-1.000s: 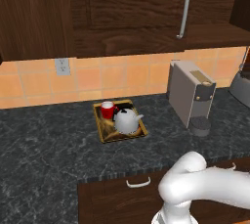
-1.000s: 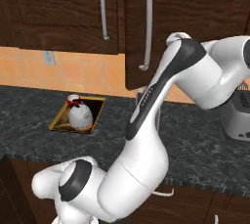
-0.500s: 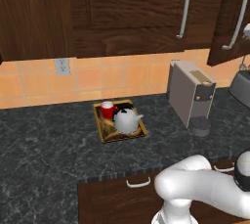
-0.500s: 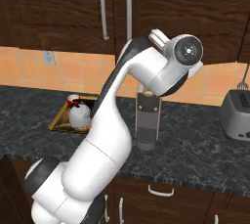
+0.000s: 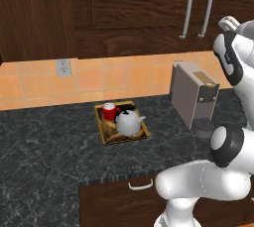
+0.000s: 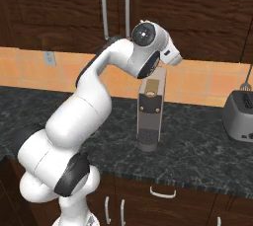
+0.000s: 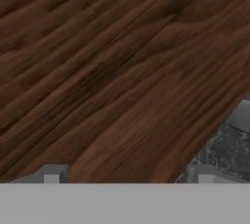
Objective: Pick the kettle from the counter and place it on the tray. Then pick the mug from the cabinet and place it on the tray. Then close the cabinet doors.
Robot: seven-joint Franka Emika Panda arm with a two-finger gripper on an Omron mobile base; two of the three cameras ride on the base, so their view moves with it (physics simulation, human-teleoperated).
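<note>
Well left of the end effector (image 7: pixel 126 176), on the counter (image 5: pixel 44 156), the tray (image 5: pixel 110 135) carries mug (image 5: pixel 109 110) and kettle (image 5: pixel 129 122); the cabinet doors (image 5: pixel 149 10) look shut, so the task seems about done, leaving only a retreat; the arm is raised, fingertips spread, empty, close against wood.

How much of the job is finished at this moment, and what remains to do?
The kettle and the mug both sit on the tray. The cabinet doors look shut, their handles side by side. The gripper is open and holds nothing, facing dark wood close up. Nothing seems left except pulling the arm away.
</note>
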